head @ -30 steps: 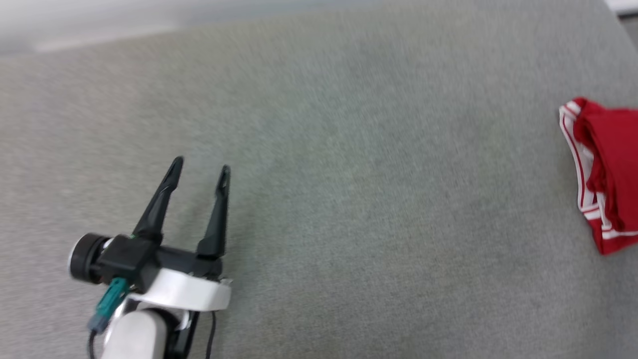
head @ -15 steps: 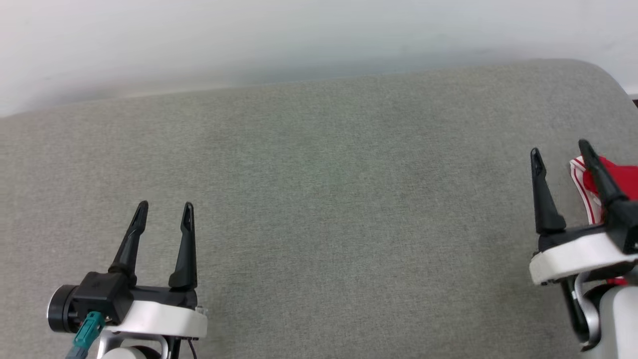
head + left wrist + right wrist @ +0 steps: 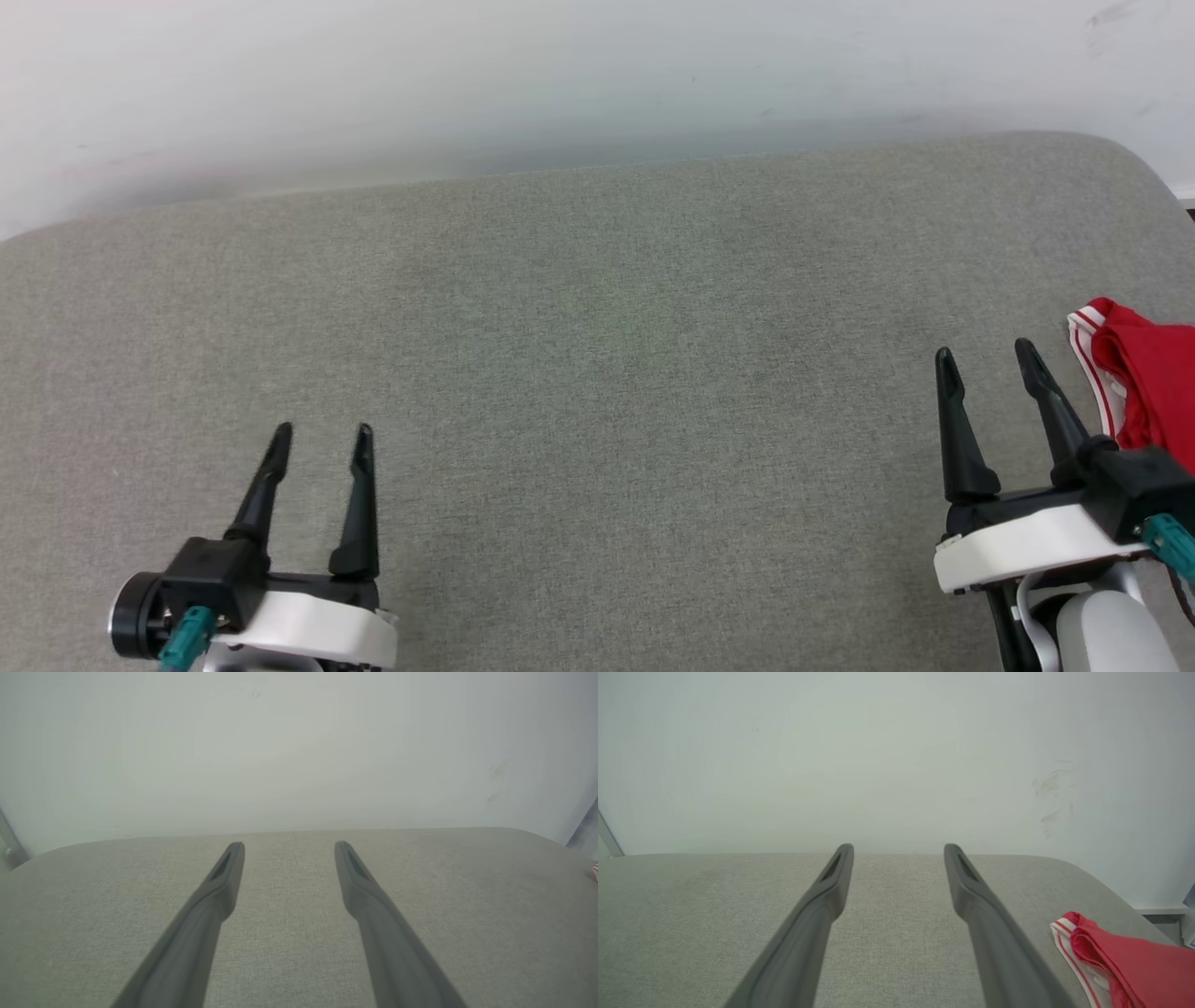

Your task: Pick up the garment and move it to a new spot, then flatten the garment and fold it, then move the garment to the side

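A grey fabric surface [image 3: 597, 373] spreads out below a pale wall [image 3: 560, 75]. The garment [image 3: 1144, 383], folded red cloth with white, red-striped trim, lies at the surface's right edge, just to the right of the right gripper [image 3: 985, 351] and apart from its fingers. The left gripper [image 3: 323, 430] hovers well apart from it, at the lower left. Both grippers have their fingers spread and hold nothing.

Plain room: grey fabric surface [image 3: 597, 373], white wall [image 3: 560, 75]

Grey cushion [image 3: 597, 373] bare across middle; garment [image 3: 1144, 383] folded at right edge
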### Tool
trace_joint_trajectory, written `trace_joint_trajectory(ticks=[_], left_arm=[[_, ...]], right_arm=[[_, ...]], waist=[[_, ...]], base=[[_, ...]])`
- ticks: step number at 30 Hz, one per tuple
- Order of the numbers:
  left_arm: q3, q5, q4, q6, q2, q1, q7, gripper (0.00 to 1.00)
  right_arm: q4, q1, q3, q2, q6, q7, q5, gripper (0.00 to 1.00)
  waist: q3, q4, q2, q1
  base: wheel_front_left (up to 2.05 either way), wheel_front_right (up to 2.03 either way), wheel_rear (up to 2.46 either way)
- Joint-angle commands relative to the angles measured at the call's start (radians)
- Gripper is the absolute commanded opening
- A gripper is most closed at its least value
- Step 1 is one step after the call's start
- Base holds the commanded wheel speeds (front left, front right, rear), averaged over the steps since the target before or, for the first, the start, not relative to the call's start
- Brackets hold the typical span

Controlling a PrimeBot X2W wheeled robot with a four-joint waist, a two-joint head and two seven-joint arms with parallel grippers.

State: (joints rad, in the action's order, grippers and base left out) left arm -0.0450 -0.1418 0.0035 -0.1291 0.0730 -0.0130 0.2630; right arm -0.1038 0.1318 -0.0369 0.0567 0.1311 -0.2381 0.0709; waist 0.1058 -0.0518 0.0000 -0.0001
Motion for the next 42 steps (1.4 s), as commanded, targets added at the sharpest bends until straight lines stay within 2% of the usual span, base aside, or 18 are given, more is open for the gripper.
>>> trace_joint_trajectory(ticks=[1,30,31,34,42], left_arm=[[0.014,0.015,0.000,-0.001,0.008,-0.007,0.002,1.00],[-0.022,0.017,-0.014,-0.001,-0.017,-0.022,0.002,1.00],[-0.019,0.018,-0.007,0.000,-0.016,-0.019,0.000,0.00],[-0.017,0.014,0.020,0.000,-0.019,-0.029,-0.001,0.00],[-0.012,-0.160,0.039,0.002,-0.011,-0.015,-0.033,0.00]], right_arm=[[-0.006,-0.016,0.005,-0.006,-0.001,-0.009,0.003,1.00],[-0.037,-0.023,0.039,-0.009,-0.001,-0.027,0.040,1.00],[-0.038,-0.014,0.038,-0.004,0.000,-0.023,0.036,0.00],[-0.063,-0.027,0.040,-0.004,0.000,-0.020,0.039,0.00],[-0.068,-0.028,0.039,0.004,0.000,0.011,0.216,0.00]], waist=[[0.000,0.001,0.0000,0.0001],[-0.009,0.000,0.0000,0.0001],[-0.009,0.000,0.0000,0.0001],[-0.009,0.000,0.0000,0.0001],[-0.015,0.003,0.0000,0.0001]], base=[[0.00,0.00,0.00],[0.00,0.00,0.00],[0.00,0.00,0.00],[0.00,0.00,0.00],[0.00,0.00,0.00]])
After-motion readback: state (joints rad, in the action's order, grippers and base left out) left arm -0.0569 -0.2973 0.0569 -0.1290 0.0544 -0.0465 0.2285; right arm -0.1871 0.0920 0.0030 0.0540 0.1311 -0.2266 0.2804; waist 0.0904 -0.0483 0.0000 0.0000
